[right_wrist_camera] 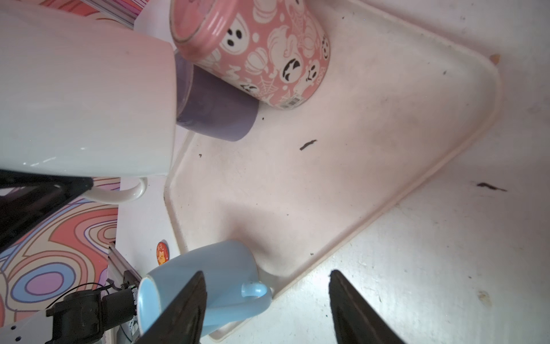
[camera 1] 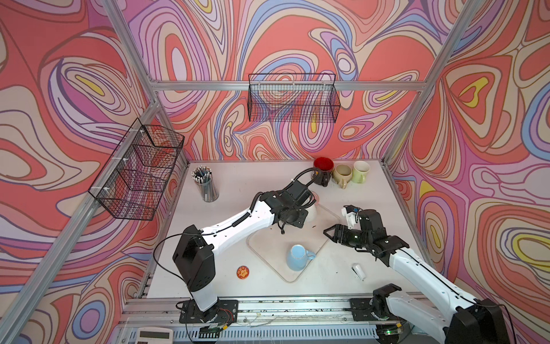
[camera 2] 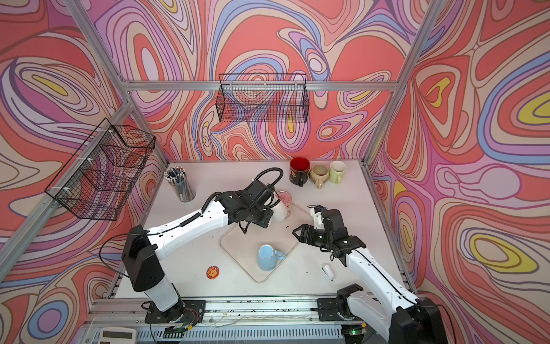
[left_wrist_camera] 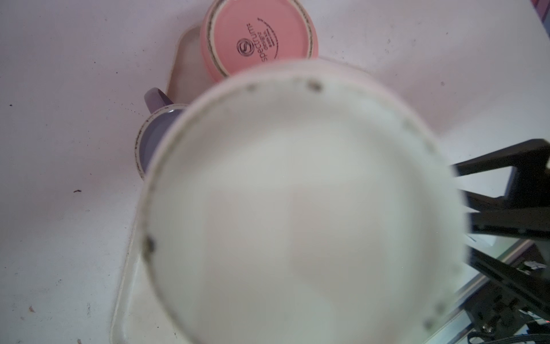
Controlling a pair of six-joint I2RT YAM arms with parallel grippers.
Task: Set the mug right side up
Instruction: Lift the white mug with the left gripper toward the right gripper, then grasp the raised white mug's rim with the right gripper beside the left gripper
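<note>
Top views: white mug (camera 1: 312, 211) off table, over far end of tray (camera 1: 253, 247), carried by left gripper (camera 2: 268, 212). Right gripper (camera 1: 331, 232) hovers beside tray, empty.

Left wrist: mug's round end fills view, blurred; jaws hidden.

Right wrist: mug sideways in air, black finger (right_wrist_camera: 44, 190) pressed on wall by handle, grip narrow. Right jaws wide apart.

Handling, judged: glazed ceramic, so rigid, weighty, slick; chips if knocked on pink mug (right_wrist_camera: 253, 56) or purple mug (right_wrist_camera: 217, 113). Hold wall near handle, rotate slowly.
</note>
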